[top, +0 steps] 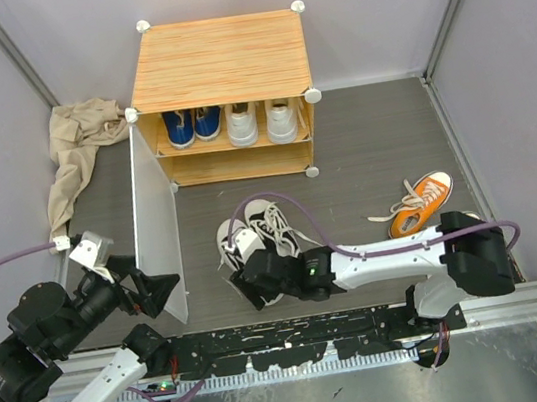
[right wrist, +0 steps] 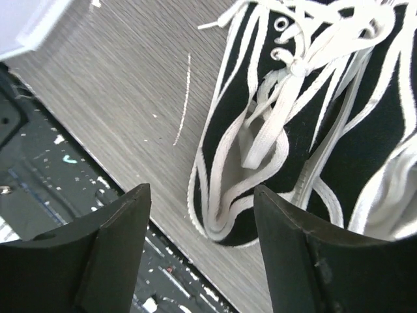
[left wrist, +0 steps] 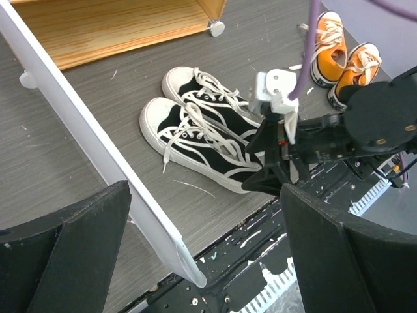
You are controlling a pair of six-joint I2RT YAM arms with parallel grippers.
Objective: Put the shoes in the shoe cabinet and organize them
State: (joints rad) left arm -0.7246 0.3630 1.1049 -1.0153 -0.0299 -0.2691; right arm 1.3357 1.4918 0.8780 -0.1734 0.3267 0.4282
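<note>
The shoe cabinet (top: 217,62) stands at the back with its pale door panel (top: 156,223) swung open toward me. Blue shoes (top: 191,124) and white shoes (top: 262,121) sit on its shelf. Black high-tops (top: 254,238) lie on the floor in the middle, and orange shoes (top: 419,204) lie to the right. My left gripper (top: 156,291) is open, and the door's near corner (left wrist: 186,264) lies between its fingers. My right gripper (top: 251,284) is open, with the heel of one black high-top (right wrist: 287,117) between its fingers (right wrist: 111,254). The orange shoes (left wrist: 342,55) also show in the left wrist view.
A crumpled beige cloth (top: 77,139) lies at the back left beside the cabinet. A black metal rail (top: 348,326) runs along the near edge. Grey walls close in both sides.
</note>
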